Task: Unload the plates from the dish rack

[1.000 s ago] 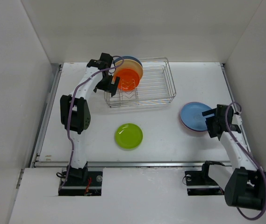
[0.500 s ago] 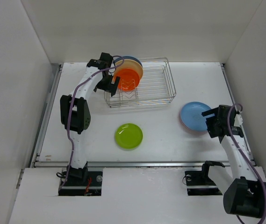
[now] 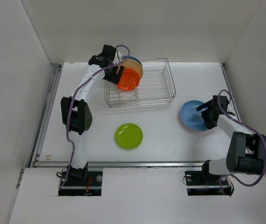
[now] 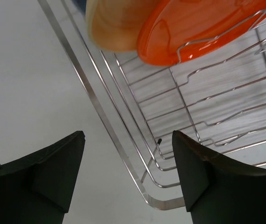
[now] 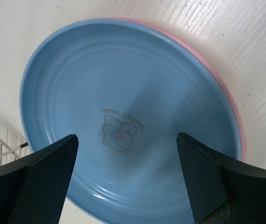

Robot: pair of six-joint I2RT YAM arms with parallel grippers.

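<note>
The left arm (image 3: pixel 83 88) stretches far forward, the left gripper (image 3: pixel 110 63) with fingers apart and empty over the left end of the dish rack (image 3: pixel 172 86), facing the orange-red plate (image 3: pixel 128 79) that stands in the dividers before a tan plate (image 4: pixel 109 28). A lime green plate (image 3: pixel 128 136) lies flat mid-table. The right arm (image 3: pixel 235 135) is folded close, the right gripper (image 3: pixel 206 113) spread wide, empty, above a blue plate (image 3: pixel 191 116) stacked on a pink plate (image 5: pixel 230 101).
</note>
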